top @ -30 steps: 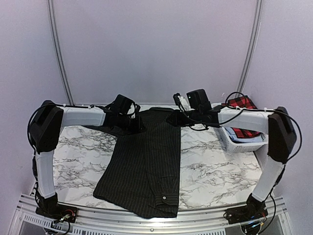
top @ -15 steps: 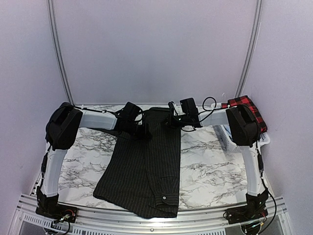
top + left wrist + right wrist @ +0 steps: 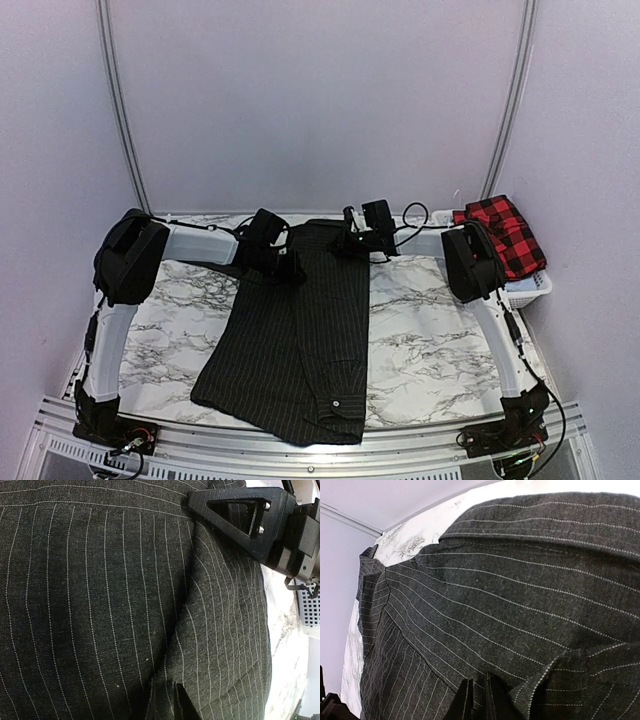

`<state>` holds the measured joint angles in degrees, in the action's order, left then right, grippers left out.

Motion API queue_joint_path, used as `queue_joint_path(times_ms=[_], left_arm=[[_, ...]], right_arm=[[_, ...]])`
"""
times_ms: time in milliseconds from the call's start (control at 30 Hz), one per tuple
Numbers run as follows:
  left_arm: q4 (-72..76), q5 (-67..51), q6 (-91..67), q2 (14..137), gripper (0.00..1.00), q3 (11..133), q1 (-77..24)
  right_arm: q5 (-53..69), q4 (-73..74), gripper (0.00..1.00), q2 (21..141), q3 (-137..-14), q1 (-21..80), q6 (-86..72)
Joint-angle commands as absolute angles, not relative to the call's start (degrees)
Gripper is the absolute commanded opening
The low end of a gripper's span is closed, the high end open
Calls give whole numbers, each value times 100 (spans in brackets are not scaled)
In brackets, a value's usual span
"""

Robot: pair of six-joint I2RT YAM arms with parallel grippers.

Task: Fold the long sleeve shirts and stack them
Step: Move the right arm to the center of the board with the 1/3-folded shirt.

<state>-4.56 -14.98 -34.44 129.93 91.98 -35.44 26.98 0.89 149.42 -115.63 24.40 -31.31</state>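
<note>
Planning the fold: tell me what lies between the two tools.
Only the black pinstriped cloth shirt: its collar end fills the stretch between left tool and right tool, clearest in the top view.

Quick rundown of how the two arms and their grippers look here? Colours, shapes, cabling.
Both arms match: white tubular links, as on the left arm, joined by bulky black joint housings, as on the right arm. Thin black cables loop loosely near the right wrist. The left gripper and right gripper are black; the right's finger is a hollow triangular frame.
</note>
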Motion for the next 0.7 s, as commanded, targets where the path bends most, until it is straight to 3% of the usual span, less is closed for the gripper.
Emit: queue_joint_path(times_ms=[0,133,233,467,667], left_arm=[[-597,-1389,-3353,12810,19,9103,-3503],[-607,-1191,-3202,12076,34,8491,-3498],[-653,-881,-3060,11152,39,7742,-3498],[-866,-337,-3074,9413,40,5449,-3507],[-741,-568,-3082,8780,35,4307,-3691]], right_arm=[[2445,455,11,15181,-11768,2209,-3208],[2486,640,11,15185,-11791,2035,-3016],[2524,798,11,15162,-11804,1859,-2763],[2767,1383,15,15341,-12326,1517,-2236],[2953,1774,26,15174,-12800,1532,-1976]])
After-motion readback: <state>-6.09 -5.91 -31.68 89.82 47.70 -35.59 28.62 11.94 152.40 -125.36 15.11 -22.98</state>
